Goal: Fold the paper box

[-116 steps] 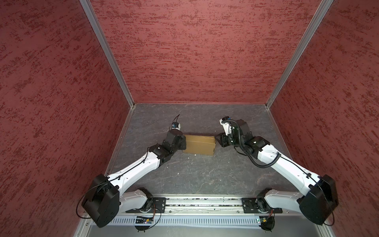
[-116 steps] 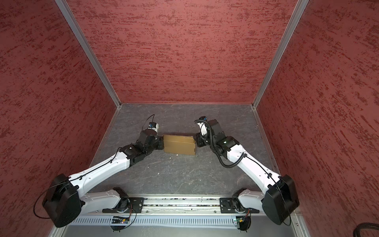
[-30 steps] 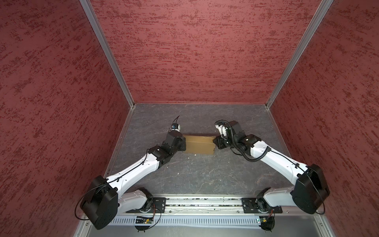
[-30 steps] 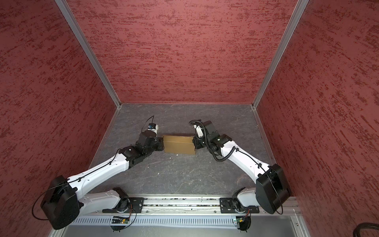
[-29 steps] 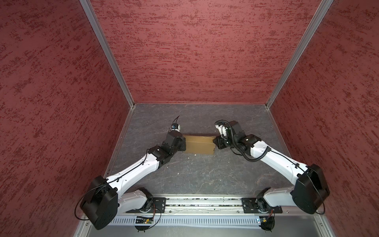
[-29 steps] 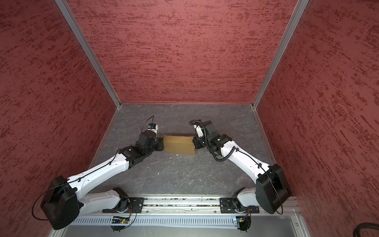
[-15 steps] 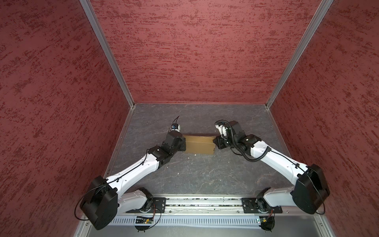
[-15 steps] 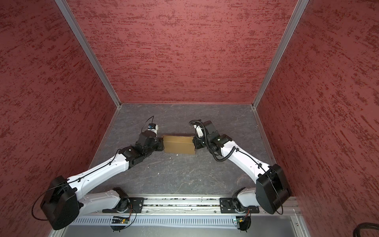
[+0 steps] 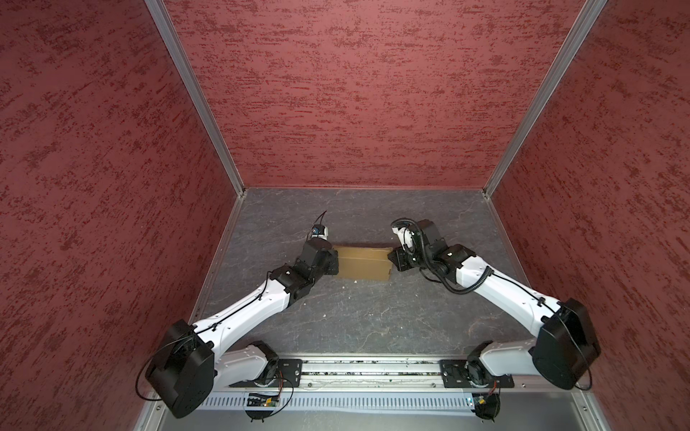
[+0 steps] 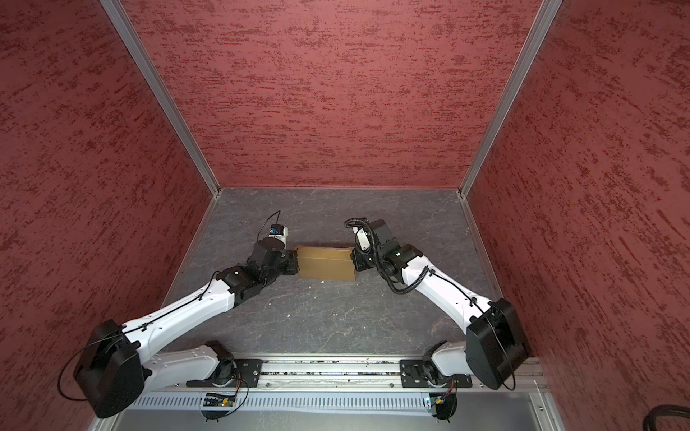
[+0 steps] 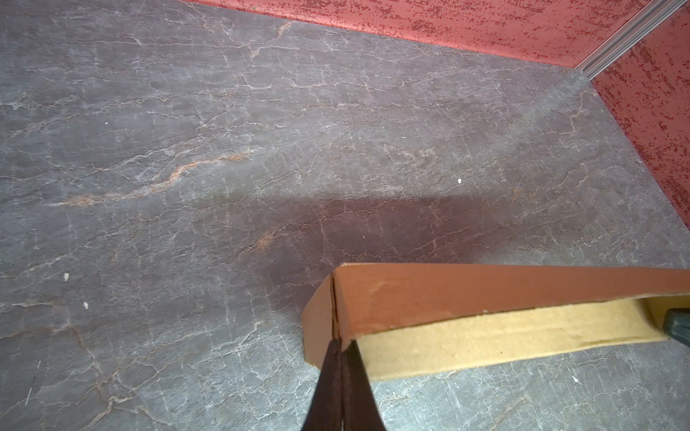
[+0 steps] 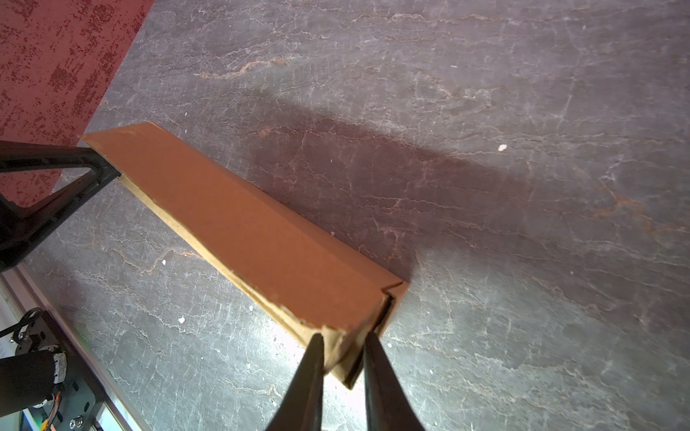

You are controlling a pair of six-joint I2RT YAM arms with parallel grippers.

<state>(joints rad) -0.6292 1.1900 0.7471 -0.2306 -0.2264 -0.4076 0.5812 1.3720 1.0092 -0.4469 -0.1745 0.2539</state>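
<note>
The white-and-black left arm (image 9: 257,302) reaches in from about 7 o'clock of the grey, stone-veined worktop (image 9: 354,321). Its black left tool (image 9: 333,261) meets the 9 o'clock end of the paper box (image 9: 362,263), a plain tan-brown corrugated cardboard shape that is long and shallow. In the left wrist view the left tool (image 11: 338,349) is clenched, its two dark fingers (image 11: 328,377) pressed together with their tips against a corner seam of the paper box (image 11: 466,298). Whether any cardboard is caught between them cannot be told.

In both top views the paper box (image 10: 325,263) lies near the middle of the worktop, a little toward 12 o'clock, with its long side running from 9 to 3 o'clock. Red textured walls (image 9: 354,93) enclose the worktop.

At the 3 o'clock end is the right tool (image 9: 392,261), carried by the right arm (image 9: 504,294) that comes from about 4 o'clock. In the right wrist view the right tool (image 12: 341,341) grasps the paper box (image 12: 242,224): its fingers (image 12: 310,369) straddle the near corner, with folded cardboard layers between them. At the far end of the box in that view, the left tool (image 12: 106,173) touches the cardboard.
</note>
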